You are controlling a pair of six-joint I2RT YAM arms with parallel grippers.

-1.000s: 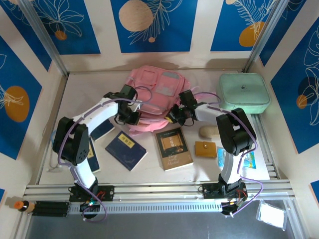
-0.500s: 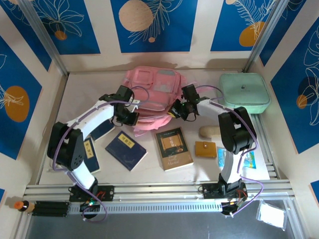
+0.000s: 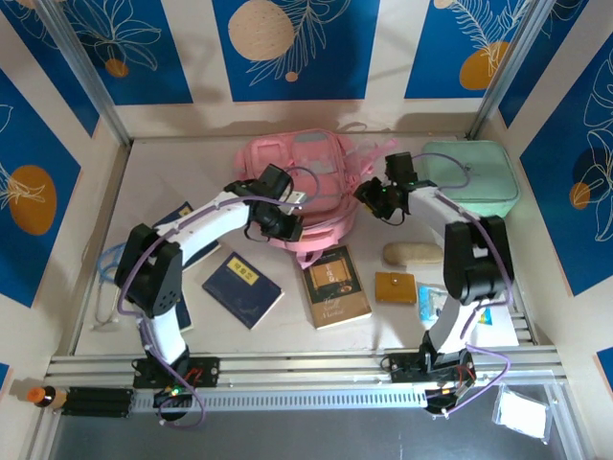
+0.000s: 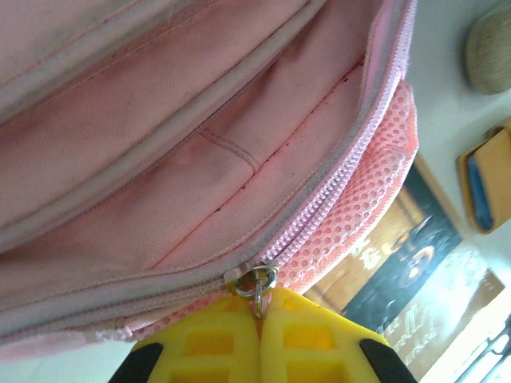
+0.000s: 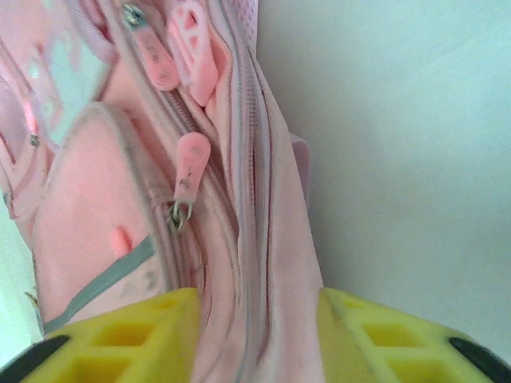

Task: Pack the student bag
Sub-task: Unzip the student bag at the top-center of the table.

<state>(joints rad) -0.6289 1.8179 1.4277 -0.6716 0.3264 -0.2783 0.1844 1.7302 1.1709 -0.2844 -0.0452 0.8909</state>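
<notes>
The bag (image 3: 311, 163) sits right against both: the left jaws clench its zip pull (image 4: 257, 282), I'd guess to draw the mouth open, while the right jaws stand parted astride its edge.

White table (image 3: 172, 172) carries the student bag (image 3: 316, 163) at the back, mint-green case (image 3: 479, 177) beside it; nearer lie a blue book (image 3: 241, 287), brown book (image 3: 335, 286), tan wallet (image 3: 395, 287) and beige pouch (image 3: 412, 254).

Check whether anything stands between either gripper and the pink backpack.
Nothing visible does. The left gripper is shut on a zipper pull of the backpack, and the open right gripper straddles the bag's side edge.
</notes>
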